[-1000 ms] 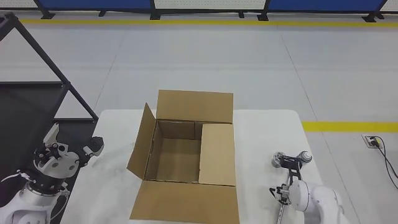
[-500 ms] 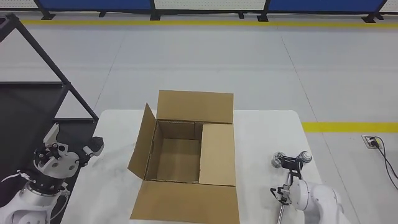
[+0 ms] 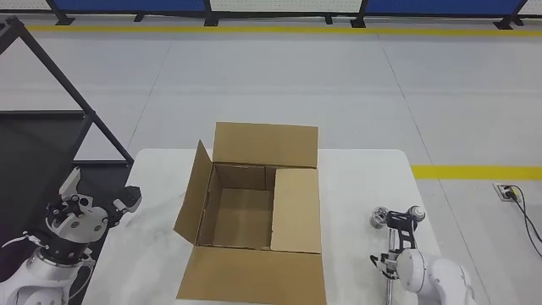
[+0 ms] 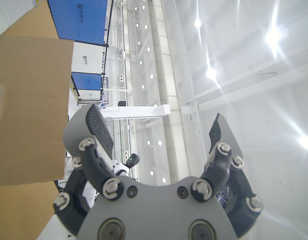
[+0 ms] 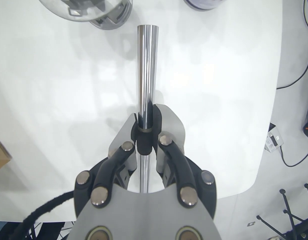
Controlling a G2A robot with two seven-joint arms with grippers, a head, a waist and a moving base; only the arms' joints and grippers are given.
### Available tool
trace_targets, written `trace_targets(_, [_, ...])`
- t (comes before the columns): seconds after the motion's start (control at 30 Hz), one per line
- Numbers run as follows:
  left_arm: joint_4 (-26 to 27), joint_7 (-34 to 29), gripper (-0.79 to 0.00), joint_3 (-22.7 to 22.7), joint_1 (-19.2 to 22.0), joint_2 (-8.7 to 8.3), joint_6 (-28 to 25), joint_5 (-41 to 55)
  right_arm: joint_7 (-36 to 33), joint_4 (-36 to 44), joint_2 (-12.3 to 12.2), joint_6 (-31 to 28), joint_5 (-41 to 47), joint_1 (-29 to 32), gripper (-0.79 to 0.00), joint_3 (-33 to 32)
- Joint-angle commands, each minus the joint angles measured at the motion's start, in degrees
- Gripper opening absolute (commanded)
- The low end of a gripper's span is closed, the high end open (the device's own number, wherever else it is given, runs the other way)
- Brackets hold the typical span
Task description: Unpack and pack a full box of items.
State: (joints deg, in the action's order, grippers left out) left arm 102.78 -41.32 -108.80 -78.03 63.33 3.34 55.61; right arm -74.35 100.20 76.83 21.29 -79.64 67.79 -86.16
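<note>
White desk (image 3: 364,178) from above: the open cardboard box (image 3: 241,216) sits mid-desk. Left wrist: my left gripper (image 4: 156,123) gapes wide, holding nothing, beside a flap of the box. Right wrist: my right gripper (image 5: 145,118) is clamped on a shiny metal rod (image 5: 147,63) over the desk.

Box (image 3: 265,144) opening: free at 9 o'clock; flap (image 3: 295,210) covers 3 o'clock half. Jar (image 3: 378,217) and can (image 3: 414,213) obstruct bench (image 3: 356,182) at 3 o'clock.
</note>
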Motion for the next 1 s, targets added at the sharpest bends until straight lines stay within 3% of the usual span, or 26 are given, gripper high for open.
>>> trace_targets(0.0, [0.0,0.0,0.0,0.0,0.0,0.0,0.0,0.0,1.01,3.63,0.01,0.81,0.78,1.56,-0.785,-0.84])
trace_targets(0.23, [0.0,0.0,0.0,0.0,0.0,0.0,0.0,0.0,8.92,22.28,0.5,3.96,5.3,7.72,-0.785,-0.65])
trace_targets(0.4, [2.09,0.48,0.0,1.01,-1.3,0.04,-0.2,-1.58,15.28,30.59,1.03,5.37,9.92,8.98,-0.785,1.49])
trace_targets(0.8, [2.56,6.2,0.0,-3.89,-4.13,0.53,-5.86,3.08,16.3,31.44,1.1,6.08,10.24,9.33,-0.785,1.51])
trace_targets(0.97, [2.28,9.42,0.0,-4.96,-4.16,0.66,-5.92,4.01,18.57,31.95,1.15,5.07,10.93,9.33,-0.785,1.97])
